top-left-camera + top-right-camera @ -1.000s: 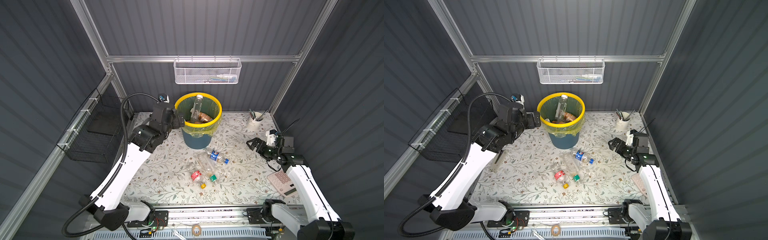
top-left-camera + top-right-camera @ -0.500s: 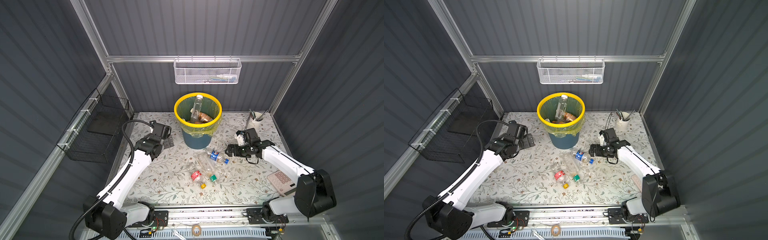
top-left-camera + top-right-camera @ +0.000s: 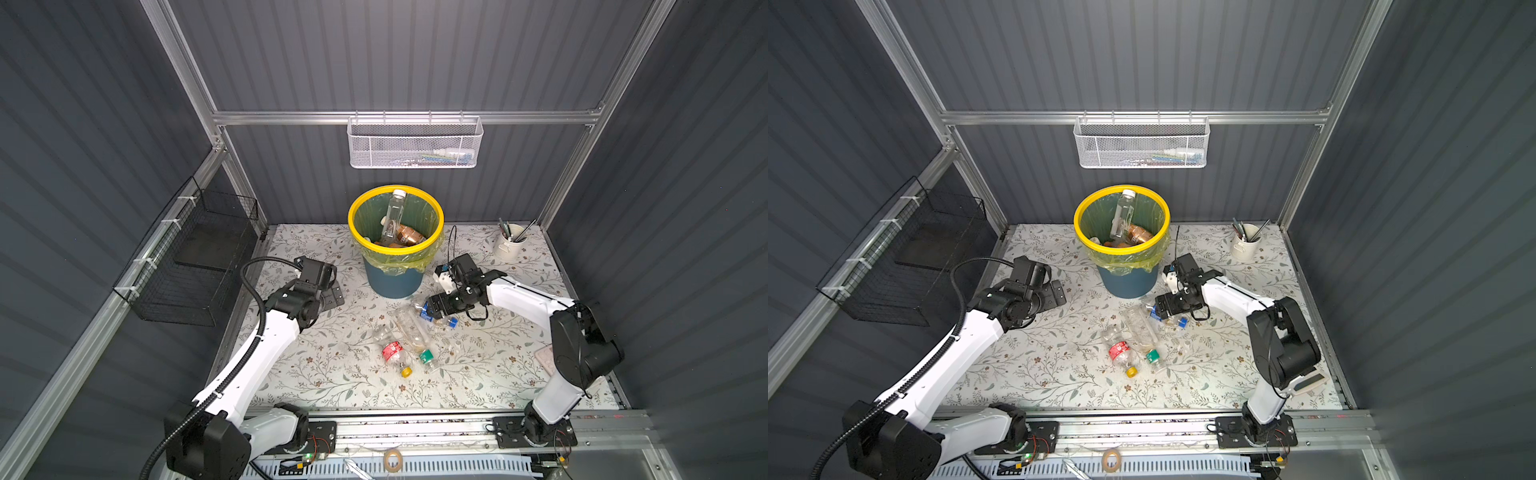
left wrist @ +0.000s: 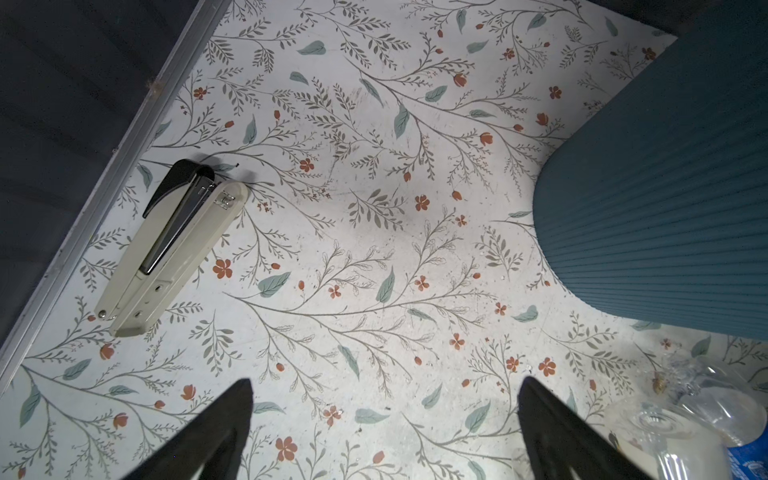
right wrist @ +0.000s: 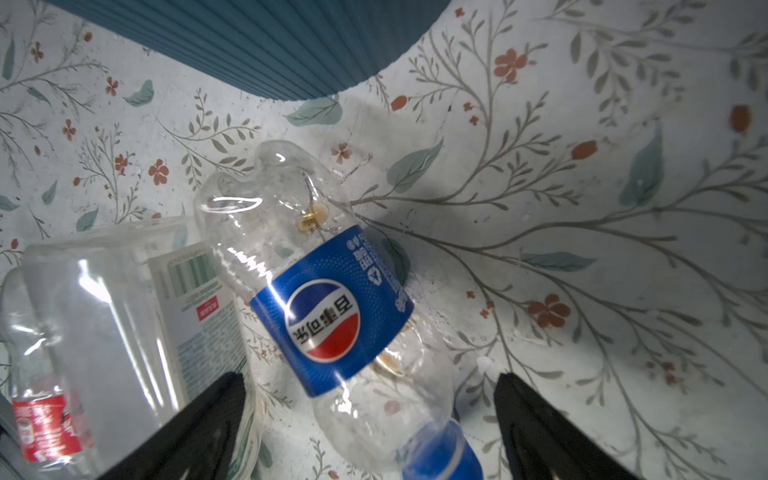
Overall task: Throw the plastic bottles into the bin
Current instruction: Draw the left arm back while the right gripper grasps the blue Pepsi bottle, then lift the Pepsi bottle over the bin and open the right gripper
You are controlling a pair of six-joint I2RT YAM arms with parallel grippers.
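The bin (image 3: 354,224) (image 3: 1080,226), blue-grey with a yellow rim, stands at the back and holds a clear bottle (image 3: 392,216) and a brown one (image 3: 409,236). Three plastic bottles lie on the table in front of it: blue-labelled (image 5: 332,316) (image 3: 424,311), clear with a green cap (image 3: 411,332), red-labelled with a yellow cap (image 3: 392,352). My right gripper (image 5: 369,380) (image 3: 432,309) is open, low over the blue-labelled bottle, a finger on each side with gaps. My left gripper (image 4: 386,381) (image 3: 330,291) is open over bare table left of the bin.
A cream stapler (image 4: 174,245) lies by the left wall rail. A white pen cup (image 3: 510,245) stands at the back right, and a calculator (image 3: 544,357) is half hidden behind my right arm. A black wire basket (image 3: 199,266) hangs left, a white mesh basket (image 3: 415,143) above the bin.
My right gripper has swung in from the right side to the blue-labelled bottle. My left gripper has come down from beside the bin's rim to the table on the left.
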